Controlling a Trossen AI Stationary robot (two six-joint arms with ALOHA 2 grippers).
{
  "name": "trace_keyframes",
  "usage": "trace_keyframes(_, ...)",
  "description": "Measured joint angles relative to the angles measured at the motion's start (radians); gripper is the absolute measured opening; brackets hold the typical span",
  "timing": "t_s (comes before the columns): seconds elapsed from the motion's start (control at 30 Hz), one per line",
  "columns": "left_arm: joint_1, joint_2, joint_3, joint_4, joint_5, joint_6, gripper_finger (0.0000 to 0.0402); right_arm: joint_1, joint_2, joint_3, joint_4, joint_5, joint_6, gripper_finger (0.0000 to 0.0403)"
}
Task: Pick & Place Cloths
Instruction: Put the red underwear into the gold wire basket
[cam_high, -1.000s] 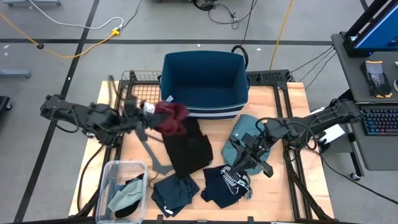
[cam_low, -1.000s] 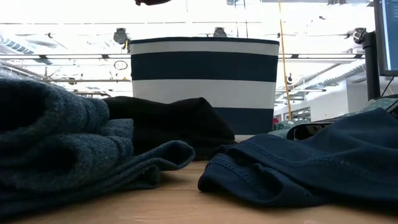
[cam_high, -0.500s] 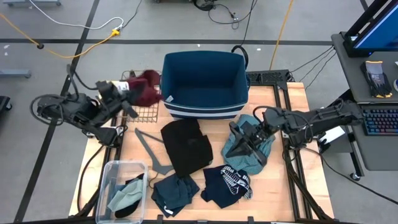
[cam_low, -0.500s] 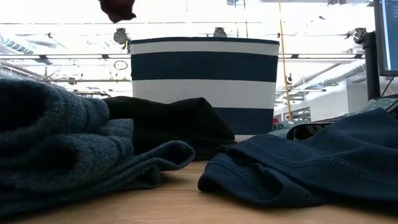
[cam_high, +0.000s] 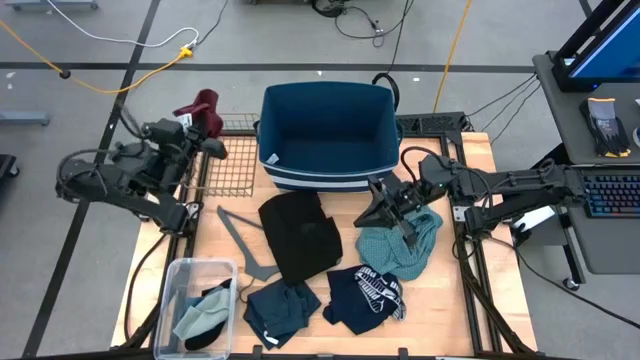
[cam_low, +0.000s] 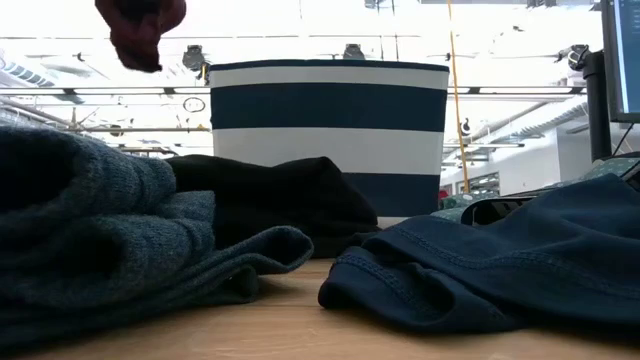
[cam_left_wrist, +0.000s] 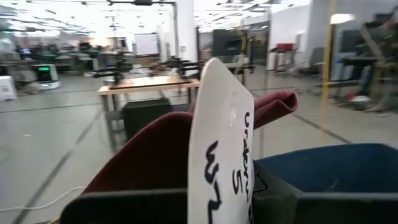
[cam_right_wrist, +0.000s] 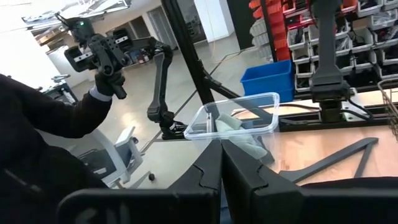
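Left gripper (cam_high: 205, 128): clamped on my maroon cloth (cam_high: 201, 103), left of the basket (cam_high: 325, 135). Risk: releasing here misses the basket.

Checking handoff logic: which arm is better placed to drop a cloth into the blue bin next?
Probably left. The left gripper holds the maroon cloth raised beside the blue bin; the right gripper is raised too, not holding the teal checked cloth.

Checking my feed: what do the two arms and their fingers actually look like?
Both arms are dark, jointed and slim, with black cables looping beside them. The left gripper carries a white tag with black handwriting. The right gripper has two matte black, angular fingers on a black crossbar.
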Motion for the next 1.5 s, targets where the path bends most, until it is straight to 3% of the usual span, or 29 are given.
trace_keyframes(0.2,0.117,0.014,0.000,-0.159,0.055,-0.132,0.0001,-0.016,0.000,0.000,0.000,0.002,0.000,0.0000)
trace_keyframes(0.5,0.352,0.063,0.000,-0.398,0.267,-0.339,0.0001,-0.023,0.000,0.000,0.002,0.006,0.008,0.0000)
trace_keyframes(0.8,0.589,0.127,0.000,-0.780,0.438,-0.752,0.0001,-0.023,0.000,0.000,0.008,0.008,0.031,0.0000)
trace_keyframes(1.07,0.749,0.217,-0.042,-0.787,0.584,-0.768,0.0001,-0.023,0.000,0.000,0.008,0.035,0.045,0.0000)
trace_keyframes(1.33,0.887,0.297,-0.160,-0.618,0.763,-0.733,0.0001,-0.022,0.000,0.000,0.007,0.031,0.026,0.0000)
trace_keyframes(1.5,0.972,0.338,-0.190,-0.601,0.845,-0.734,0.0001,-0.022,0.000,0.000,0.008,0.035,0.035,0.0000)
